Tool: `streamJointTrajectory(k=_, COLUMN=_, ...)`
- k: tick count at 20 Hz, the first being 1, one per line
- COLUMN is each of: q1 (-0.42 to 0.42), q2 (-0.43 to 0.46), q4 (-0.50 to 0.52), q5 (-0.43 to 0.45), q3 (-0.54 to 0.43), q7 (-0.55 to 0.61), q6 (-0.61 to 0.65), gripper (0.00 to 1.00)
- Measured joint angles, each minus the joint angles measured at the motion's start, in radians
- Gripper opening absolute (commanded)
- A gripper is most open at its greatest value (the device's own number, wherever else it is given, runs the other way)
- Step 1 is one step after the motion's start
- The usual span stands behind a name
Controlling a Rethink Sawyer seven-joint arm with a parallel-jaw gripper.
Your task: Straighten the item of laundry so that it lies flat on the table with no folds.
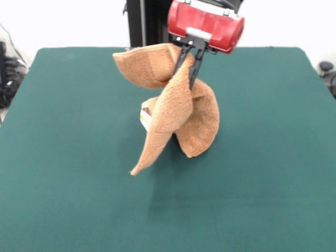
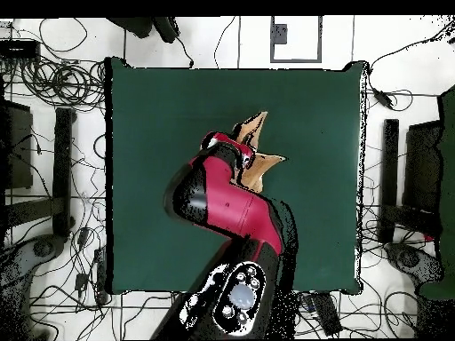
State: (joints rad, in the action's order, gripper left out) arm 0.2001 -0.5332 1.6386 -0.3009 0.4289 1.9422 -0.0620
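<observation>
One towel point(image 1: 181, 113) hangs bunched above the table point(image 1: 79, 199), twisted into hanging folds. From the front, its nearest point is a tapered corner at about 7 o'clock of the bundle, low over the green cloth; whether it touches cannot be told. A white tag point(image 1: 144, 117) peeks out at 9 o'clock. Farther back, a wide flap spreads toward 10 o'clock. At 12 o'clock the gripper point(image 1: 190, 67) pinches the towel's upper edge between its narrow black fingers, under the red arm point(image 1: 206, 23). Overhead, the towel sits near the table's centre.
</observation>
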Motion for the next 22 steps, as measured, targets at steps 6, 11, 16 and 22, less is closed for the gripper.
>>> streamJointTrajectory(k=6, q1=0.011, q2=0.000, q4=0.026, q5=-0.029, q3=0.000, q7=0.017, q6=-0.025, gripper=0.00)
streamJointTrajectory(k=11, q1=0.008, q2=0.000, q4=0.041, q5=-0.030, q3=0.000, q7=0.017, q6=-0.037, gripper=0.00)
streamJointTrajectory(k=16, q1=0.008, q2=0.001, q4=0.050, q5=-0.038, q3=0.001, q7=0.017, q6=-0.040, gripper=0.00)
streamJointTrajectory(k=22, q1=0.011, q2=0.001, q4=0.054, q5=-0.085, q3=0.002, q7=0.017, q6=-0.041, gripper=1.00)
